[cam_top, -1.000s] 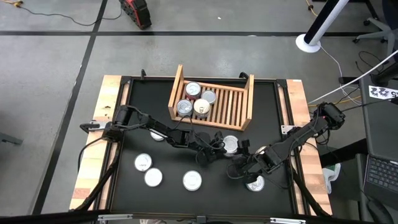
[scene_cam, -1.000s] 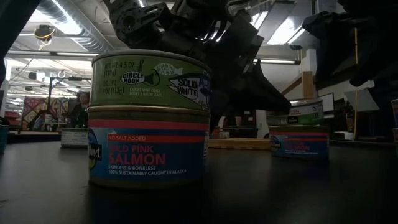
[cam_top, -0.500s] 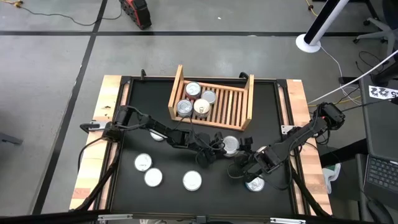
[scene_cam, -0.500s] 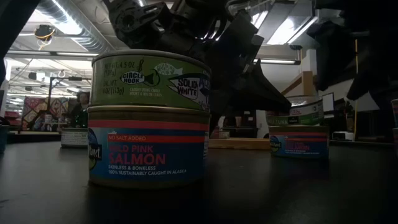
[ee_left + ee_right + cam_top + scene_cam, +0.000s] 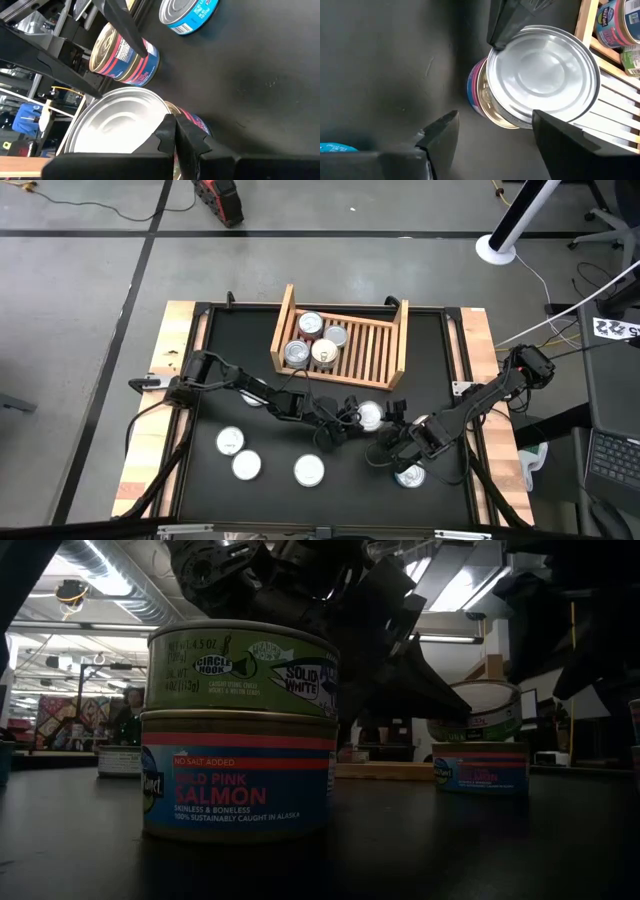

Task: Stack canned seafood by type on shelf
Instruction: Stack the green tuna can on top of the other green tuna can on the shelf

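Observation:
Two tins are stacked mid-table just in front of the wooden shelf (image 5: 372, 356). The top tin (image 5: 542, 70), with a silvery lid, sits askew and tilted on a pink-labelled tin (image 5: 474, 92); the low view also shows the top tin (image 5: 490, 710) tipped. My left gripper (image 5: 175, 131) is shut, with its tips at the top tin's edge. My right gripper (image 5: 495, 132) hangs open on the stack's right side, holding nothing. Several tins (image 5: 315, 340) stand on the shelf's left part. My left gripper presses its shut fingertips (image 5: 170, 124) against the top tin's side wall, just under the lid's rim (image 5: 492, 50). The fingers come from the table's left, slanting down. The tin leans tilted on the pink-labelled tin below it and overhangs that tin toward the shelf.
Loose tins lie at the near left (image 5: 231, 441), (image 5: 247, 466), near the middle (image 5: 309, 470) and under my right arm (image 5: 410, 475). In the low view a green tin on a salmon tin (image 5: 240, 730) stands close to the camera. The shelf's right part holds bare slats.
The top tin of the middle stack sat level on the pink-labelled tin. It has tipped and shifted sideways under my left gripper's shut fingertips, while the lower tin stayed put. My right gripper has kept open and has hardly moved.

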Controlling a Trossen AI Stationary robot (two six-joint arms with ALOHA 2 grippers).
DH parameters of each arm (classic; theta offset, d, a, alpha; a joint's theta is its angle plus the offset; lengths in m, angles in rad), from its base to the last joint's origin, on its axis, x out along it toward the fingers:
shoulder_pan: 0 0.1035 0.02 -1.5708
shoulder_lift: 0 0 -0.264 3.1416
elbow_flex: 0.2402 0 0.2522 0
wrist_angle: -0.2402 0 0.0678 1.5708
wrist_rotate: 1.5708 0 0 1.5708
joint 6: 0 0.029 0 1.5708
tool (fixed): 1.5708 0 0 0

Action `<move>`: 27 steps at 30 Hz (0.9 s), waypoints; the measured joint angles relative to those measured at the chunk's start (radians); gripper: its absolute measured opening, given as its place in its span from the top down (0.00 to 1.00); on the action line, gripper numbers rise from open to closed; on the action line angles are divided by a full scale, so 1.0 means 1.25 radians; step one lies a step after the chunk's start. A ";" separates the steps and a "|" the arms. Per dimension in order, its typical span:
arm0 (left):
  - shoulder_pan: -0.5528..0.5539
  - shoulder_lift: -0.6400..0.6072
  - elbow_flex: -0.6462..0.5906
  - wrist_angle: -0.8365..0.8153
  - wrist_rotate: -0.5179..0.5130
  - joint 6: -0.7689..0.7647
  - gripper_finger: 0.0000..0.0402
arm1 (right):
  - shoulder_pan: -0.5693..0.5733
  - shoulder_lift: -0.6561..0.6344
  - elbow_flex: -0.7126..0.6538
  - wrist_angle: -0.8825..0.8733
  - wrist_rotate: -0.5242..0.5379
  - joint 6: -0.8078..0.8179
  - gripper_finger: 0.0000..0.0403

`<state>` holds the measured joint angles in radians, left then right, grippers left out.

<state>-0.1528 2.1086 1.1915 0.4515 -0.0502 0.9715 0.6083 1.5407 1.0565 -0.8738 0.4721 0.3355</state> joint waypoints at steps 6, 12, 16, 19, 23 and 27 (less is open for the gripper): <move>0.000 -0.001 0.000 -0.018 0.000 -0.010 0.99 | 0.000 0.000 0.000 0.003 0.000 0.000 0.38; 0.000 0.000 -0.002 -0.039 0.003 -0.019 0.99 | 0.000 0.000 0.006 -0.002 -0.016 0.000 0.38; 0.002 0.000 -0.002 -0.054 0.004 -0.019 1.00 | 0.000 0.000 0.027 -0.014 -0.016 0.000 0.38; 0.002 0.000 -0.002 -0.059 0.003 -0.018 0.99 | 0.000 0.000 0.038 -0.022 -0.011 0.000 0.38; 0.002 0.000 -0.002 -0.059 0.004 -0.018 0.99 | 0.000 0.000 0.043 -0.022 -0.006 0.001 0.38; 0.005 0.000 -0.002 -0.058 0.002 -0.018 0.99 | 0.000 0.000 0.043 -0.038 -0.003 0.022 0.38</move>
<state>-0.1467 2.1089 1.1892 0.3786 -0.0481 0.9489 0.6083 1.5406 1.1099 -0.9213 0.4686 0.3633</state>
